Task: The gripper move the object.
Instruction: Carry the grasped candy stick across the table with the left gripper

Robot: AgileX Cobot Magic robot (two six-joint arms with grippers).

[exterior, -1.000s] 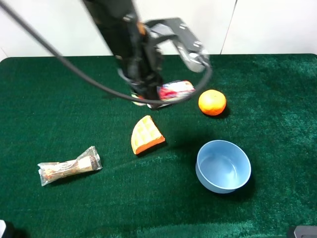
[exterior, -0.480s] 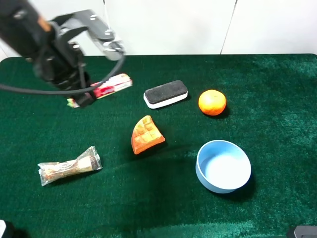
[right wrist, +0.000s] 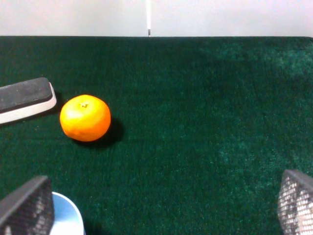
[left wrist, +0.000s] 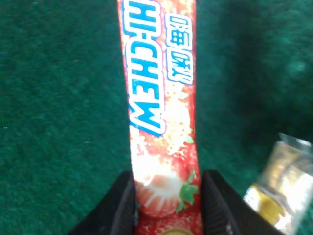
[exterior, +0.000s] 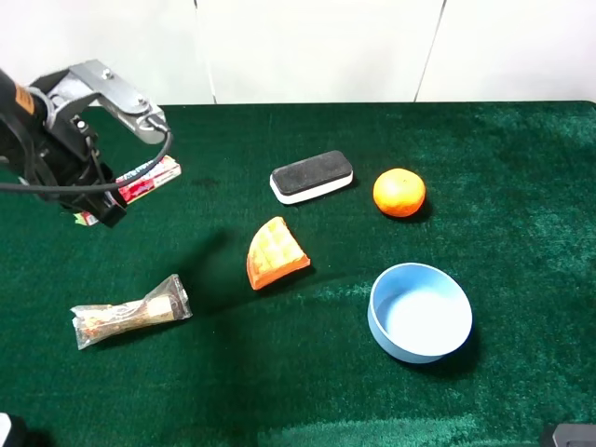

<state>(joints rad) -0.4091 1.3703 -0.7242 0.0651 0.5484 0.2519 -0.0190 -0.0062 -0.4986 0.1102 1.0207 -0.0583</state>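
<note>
Overhead cam: the left silver-grey metal claw gripper (exterior: 99, 199) is out over the far-left part of the dark green felt table (exterior: 521, 186), clamped on the slim white-pink candy stick pack with red ends (exterior: 149, 175). The pack sticks out of the jaws at a slant and looks to be off the cloth, not lying on it. Also on the table are a black-and-white eraser block (exterior: 312, 175), a round orange mandarin (exterior: 399, 192), an orange waffle wedge (exterior: 276, 253), a light blue bowl (exterior: 391, 343) and a clear-wrapped brown snack bar (exterior: 130, 312), which sits nearer the front than the claw.

Left wrist cam: confirms the grip. Both black fingers (left wrist: 122, 205) squeeze one end of the candy pack (left wrist: 161, 107), with the HI-CHEW lettering running away from them. The crinkly clear wrapper (left wrist: 283, 186) at the edge is probably the snack bar.

Right wrist cam: the right gripper (right wrist: 159, 205) has its fingers spread wide, holding nothing, with the mandarin (right wrist: 85, 118), eraser (right wrist: 24, 100) and bowl rim (right wrist: 66, 215) in sight.

My read is it's mid-carry. Next it needs to come down onto bare felt clear of the snack bar, then let go. I can't tell the exact drop spot.
</note>
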